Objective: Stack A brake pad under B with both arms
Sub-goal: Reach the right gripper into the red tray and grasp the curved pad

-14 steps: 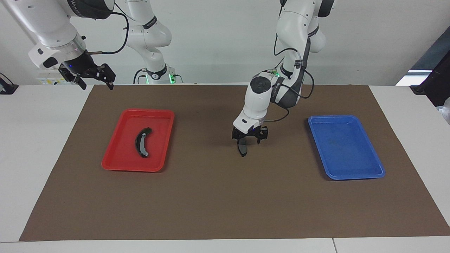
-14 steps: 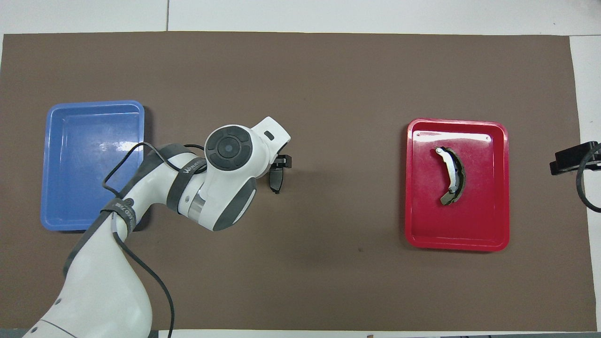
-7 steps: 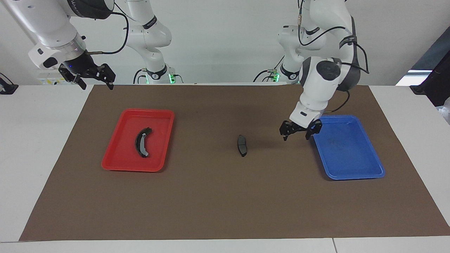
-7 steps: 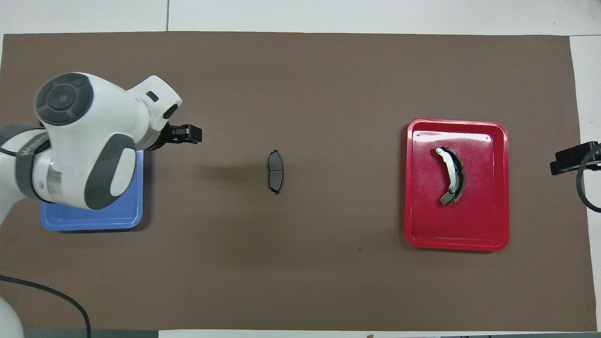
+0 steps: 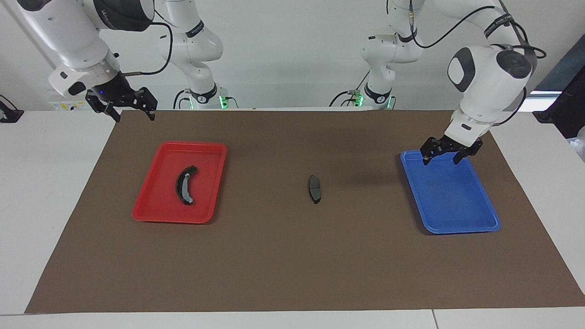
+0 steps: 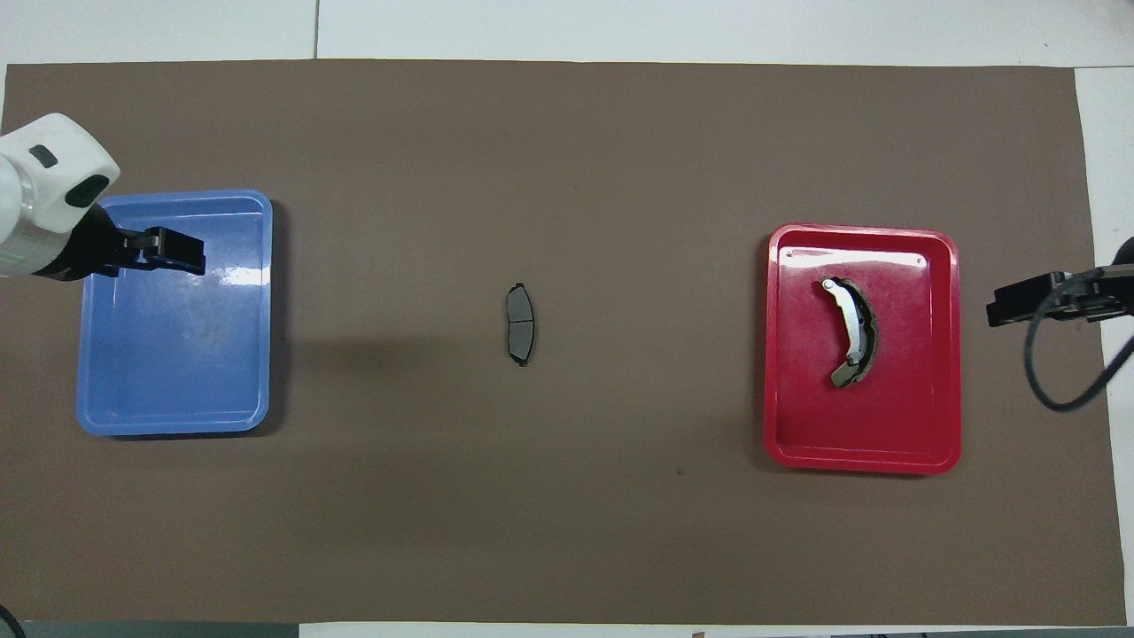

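The A brake pad (image 5: 314, 188) (image 6: 520, 324), short and dark grey with a thin groove across it, lies flat on the brown mat midway between the two trays, touched by nothing. B (image 5: 185, 185) (image 6: 850, 332), the longer black crescent with a pale strip, lies in the red tray (image 5: 155, 214) (image 6: 939, 443). My left gripper (image 5: 441, 160) (image 6: 177, 260) hangs open and empty over the far end of the blue tray (image 5: 461, 226) (image 6: 168, 416). Raised over the mat's edge at the right arm's end, beside the red tray, my right gripper (image 5: 135, 116) (image 6: 1010, 306) is open and empty.
The brown mat (image 5: 292, 274) covers most of the white table. The blue tray holds nothing. A black cable (image 6: 1054, 390) loops below the right gripper in the overhead view. Dark equipment (image 5: 564, 109) stands off the mat at the left arm's end.
My left gripper left the A pad on the mat's middle, then rose and swung away to above the blue tray. My right gripper shifted slightly toward the red tray.
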Robot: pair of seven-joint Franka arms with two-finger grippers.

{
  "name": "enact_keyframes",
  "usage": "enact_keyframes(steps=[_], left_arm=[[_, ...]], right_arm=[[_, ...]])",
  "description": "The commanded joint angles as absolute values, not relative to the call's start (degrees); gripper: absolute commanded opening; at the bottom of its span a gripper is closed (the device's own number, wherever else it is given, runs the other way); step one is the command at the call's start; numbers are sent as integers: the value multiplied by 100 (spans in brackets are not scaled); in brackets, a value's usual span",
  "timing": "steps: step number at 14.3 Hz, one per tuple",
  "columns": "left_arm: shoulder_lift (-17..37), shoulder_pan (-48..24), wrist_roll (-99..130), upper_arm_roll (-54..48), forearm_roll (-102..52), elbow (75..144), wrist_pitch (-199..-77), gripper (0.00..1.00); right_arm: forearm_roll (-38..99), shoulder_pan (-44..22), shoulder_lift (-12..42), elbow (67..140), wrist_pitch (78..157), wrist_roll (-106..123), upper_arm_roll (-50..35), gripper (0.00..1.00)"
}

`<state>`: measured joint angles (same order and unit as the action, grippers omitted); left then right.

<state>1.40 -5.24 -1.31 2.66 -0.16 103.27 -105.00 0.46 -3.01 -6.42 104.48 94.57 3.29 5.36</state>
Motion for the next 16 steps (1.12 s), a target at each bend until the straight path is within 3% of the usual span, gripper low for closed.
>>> enact_keyframes(steps=[1, 7, 12, 16], left_arm=[[202, -273, -474, 202, -70, 9722, -9767, 100], [-61, 157, -754, 237, -70, 9615, -9282, 100], [-167, 325, -1090, 237, -70, 9799, -9229, 100], [-220, 264, -1072, 229, -53, 9905, -9290, 100]], right_arm=[[123, -552, -959, 11871, 10807, 88, 492, 100], [123, -580, 122, 12989, 13286, 254, 501, 100], [123, -449, 640, 13166, 13912, 623, 501, 96], [123, -360, 686, 13192, 13896, 809, 501, 78]])
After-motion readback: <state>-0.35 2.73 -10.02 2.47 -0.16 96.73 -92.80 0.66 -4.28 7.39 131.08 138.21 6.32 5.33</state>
